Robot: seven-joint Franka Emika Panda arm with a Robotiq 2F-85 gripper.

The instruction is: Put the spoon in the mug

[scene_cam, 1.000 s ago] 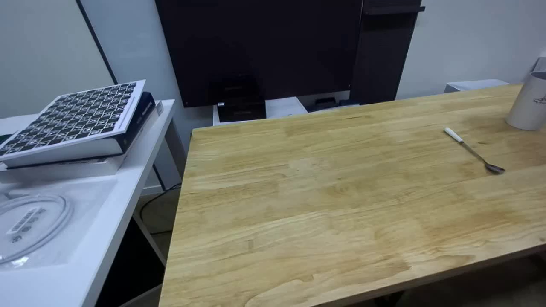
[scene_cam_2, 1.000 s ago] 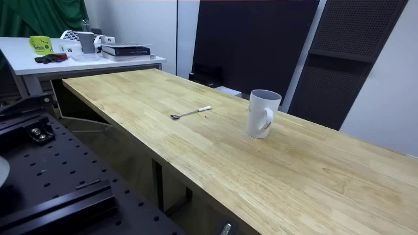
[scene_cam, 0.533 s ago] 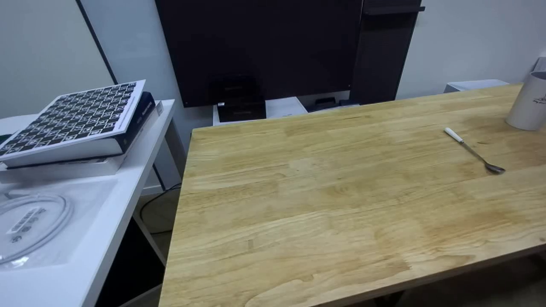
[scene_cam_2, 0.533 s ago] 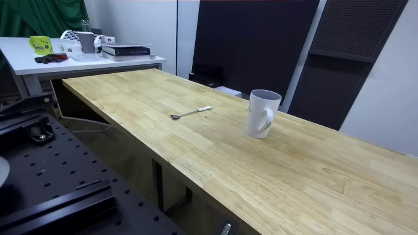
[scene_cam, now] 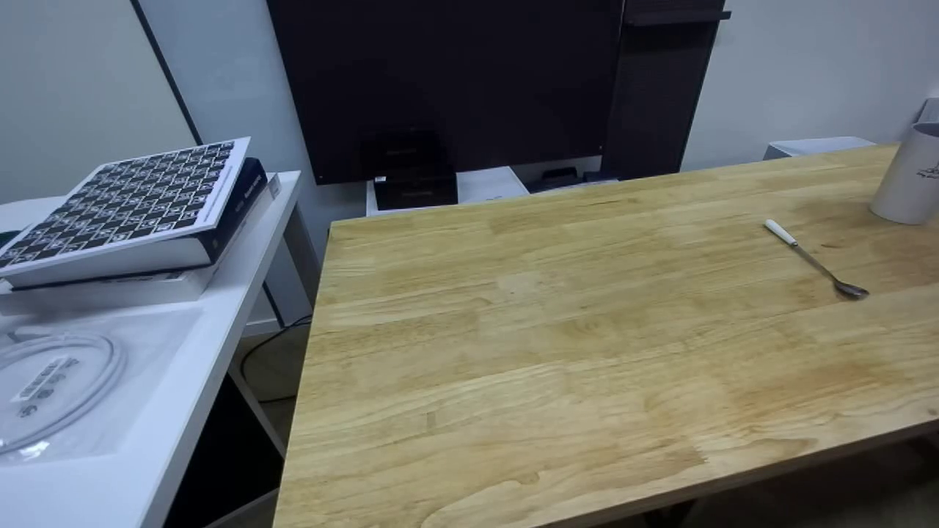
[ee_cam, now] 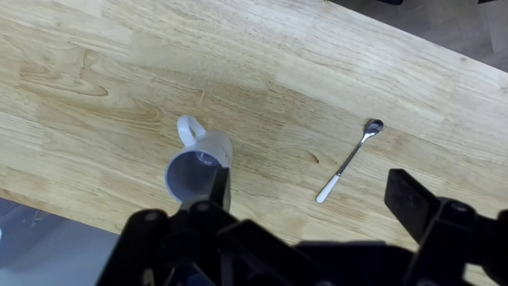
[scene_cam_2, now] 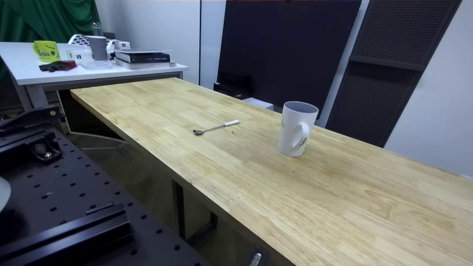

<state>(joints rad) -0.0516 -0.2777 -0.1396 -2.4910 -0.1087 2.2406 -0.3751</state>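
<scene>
- Gripper (ee_cam: 310, 184), 1: closest to the wrist camera, held above the wooden table (scene_cam: 550, 330), its 2 fingers (ee_cam: 410, 202) reaching towards the wood; jaws spread wide apart.
- White mug (scene_cam_2: 293, 127), 1: upright on the wood, with 1 handle; partly hidden by one fingertip in the wrist view; same spot as a second earlier in both exterior views.
- Spoon (ee_cam: 349, 159), 1: silver with a white handle; lying flat on the wood, outside the mug and apart from it, seen between the fingers in the wrist view; unmoved from a second earlier.
- White desk (scene_cam: 194, 364), 1: past the table's end; carries stack of books (scene_cam: 147, 205), 1; coiled cable (scene_cam: 111, 363), 1; green mug (scene_cam_2: 47, 51), 1; grey cup (scene_cam_2: 98, 48), 1; all placed as before.
- Dark panel (scene_cam: 455, 81), 1: upright behind the table; unchanged.
- Green curtain (scene_cam_2: 55, 18), 1: hanging behind the desk in an exterior view; unchanged.
</scene>
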